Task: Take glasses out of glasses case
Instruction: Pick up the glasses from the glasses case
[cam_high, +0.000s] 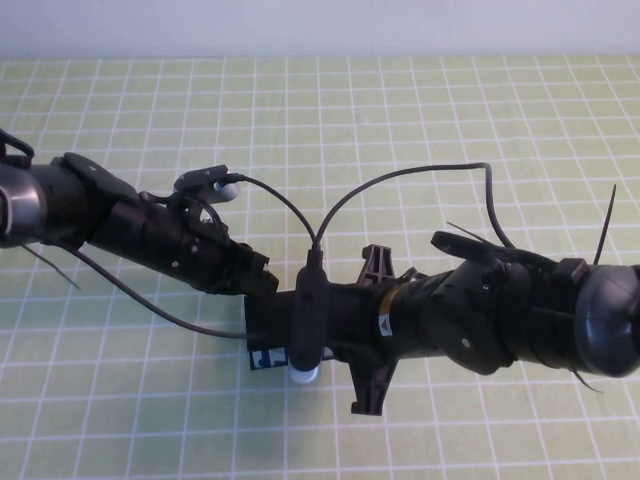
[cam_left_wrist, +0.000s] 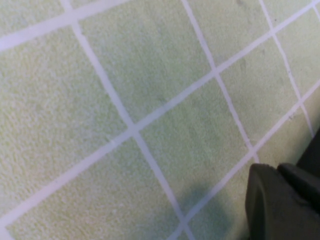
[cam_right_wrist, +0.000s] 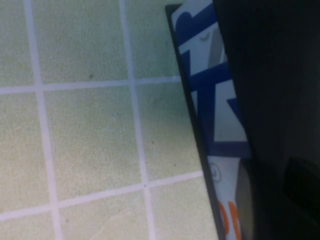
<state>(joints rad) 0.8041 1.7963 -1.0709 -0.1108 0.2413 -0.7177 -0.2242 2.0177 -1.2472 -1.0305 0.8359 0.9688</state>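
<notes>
The glasses case (cam_high: 266, 356) lies at the middle of the table, a black box with a white and dark-blue printed side facing the front. Both arms cover most of it. My left gripper (cam_high: 256, 274) reaches in from the left and sits at the case's far left edge. My right gripper (cam_high: 336, 334) comes in from the right and sits low over the case, under its wrist mount. The right wrist view shows the case's blue and orange printed side (cam_right_wrist: 212, 105) very close. The left wrist view shows two dark fingers (cam_left_wrist: 280, 205) above the mat. The glasses are hidden.
A green mat with a white grid (cam_high: 150, 400) covers the table. Black cables (cam_high: 400, 178) loop above both arms at the centre. A white wall runs along the far edge.
</notes>
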